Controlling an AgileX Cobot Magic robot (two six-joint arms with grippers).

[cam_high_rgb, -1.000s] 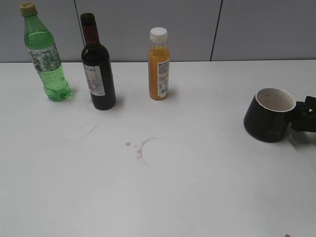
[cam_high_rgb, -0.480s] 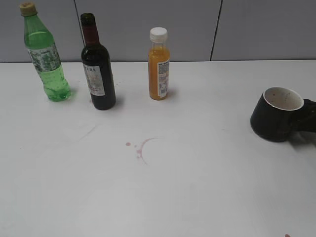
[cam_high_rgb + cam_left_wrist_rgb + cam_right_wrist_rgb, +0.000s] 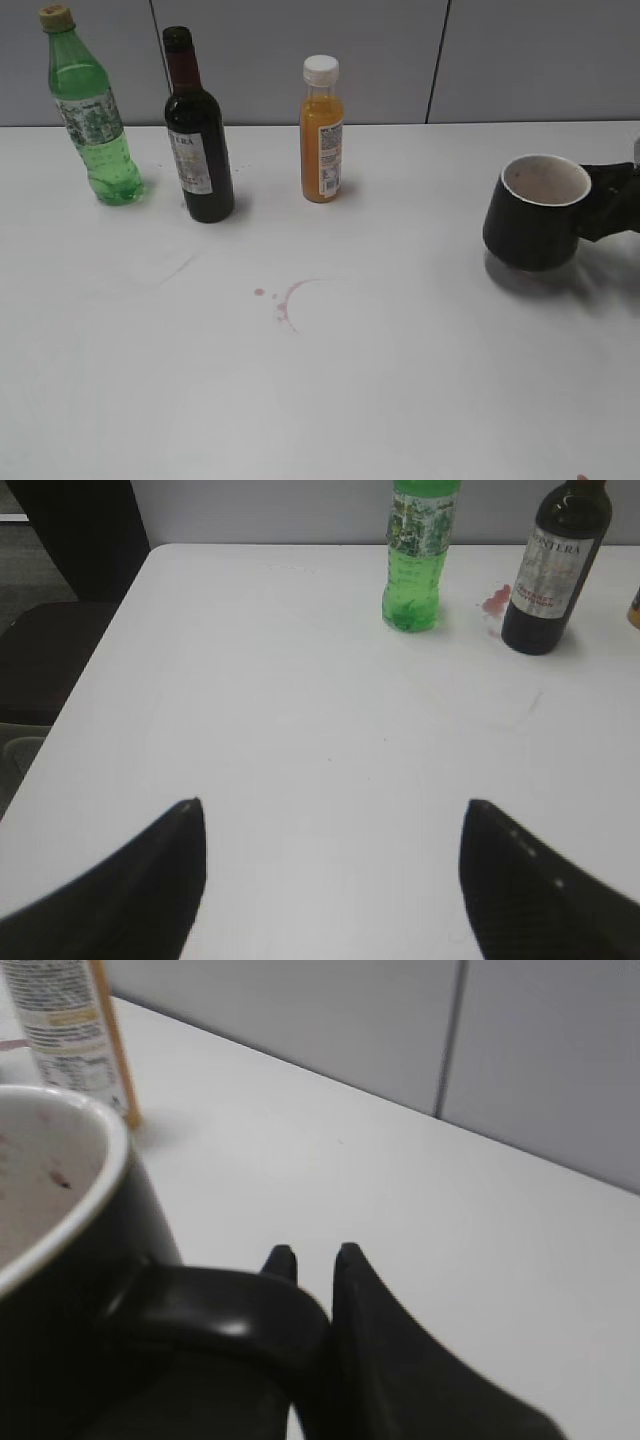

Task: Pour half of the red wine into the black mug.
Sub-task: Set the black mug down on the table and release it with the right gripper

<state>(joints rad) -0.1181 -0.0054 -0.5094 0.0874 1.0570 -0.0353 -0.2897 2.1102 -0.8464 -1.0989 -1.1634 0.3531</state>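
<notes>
Clamping the mug's handle, the right gripper readies it at three o'clock for pouring; the left gripper gapes, wine ahead to its right.

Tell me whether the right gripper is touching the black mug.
Touching: in the right wrist view the right gripper is closed on the black mug handle.

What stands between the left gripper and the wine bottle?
Nothing visible does. In the left wrist view, bare table lies between the open left gripper and the wine bottle; the green bottle stands beside it, to its left.
</notes>
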